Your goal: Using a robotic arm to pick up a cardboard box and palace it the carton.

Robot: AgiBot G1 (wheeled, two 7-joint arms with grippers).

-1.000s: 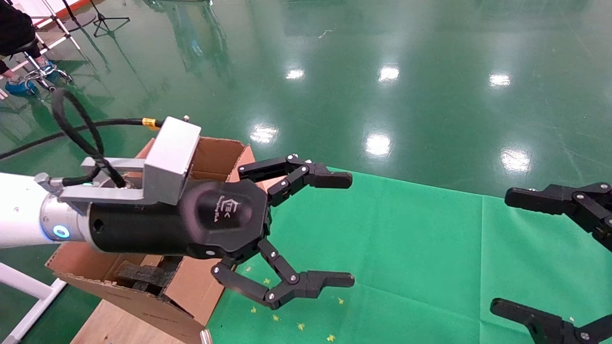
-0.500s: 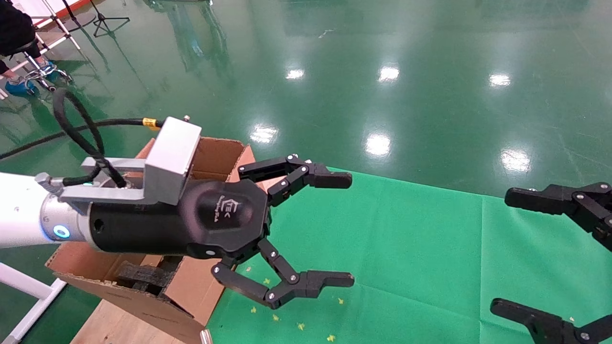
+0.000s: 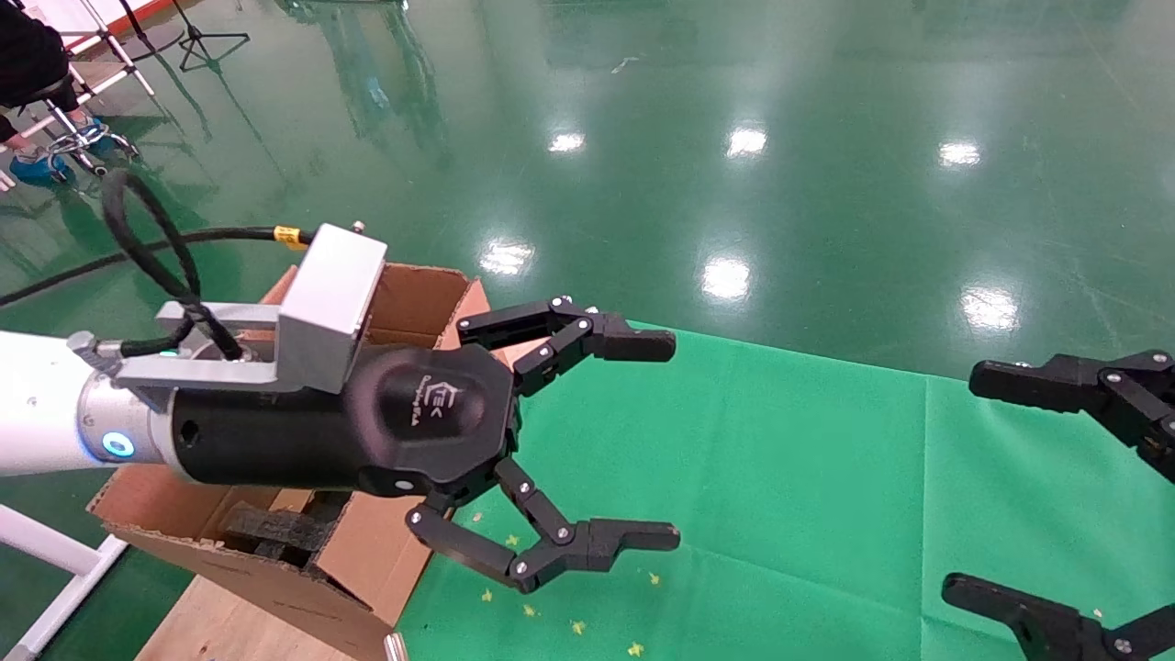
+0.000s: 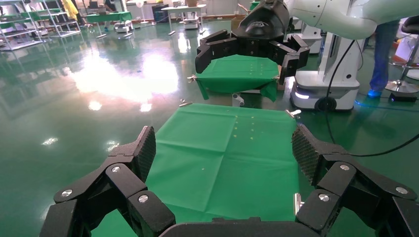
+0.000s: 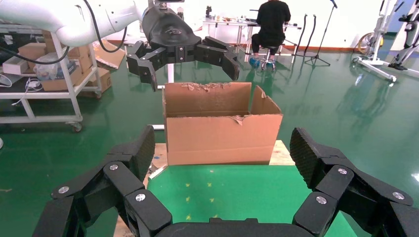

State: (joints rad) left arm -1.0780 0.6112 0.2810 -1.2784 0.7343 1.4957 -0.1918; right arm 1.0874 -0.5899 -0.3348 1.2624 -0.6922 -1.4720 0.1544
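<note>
A cardboard box shows, its sides likely light and stiff, while the left gripper hangs wide and empty beside the carton at lower left, and the right gripper is likewise spread.

Glossy green floor reflecting ceiling lights; white wall; metal shelving.
</note>
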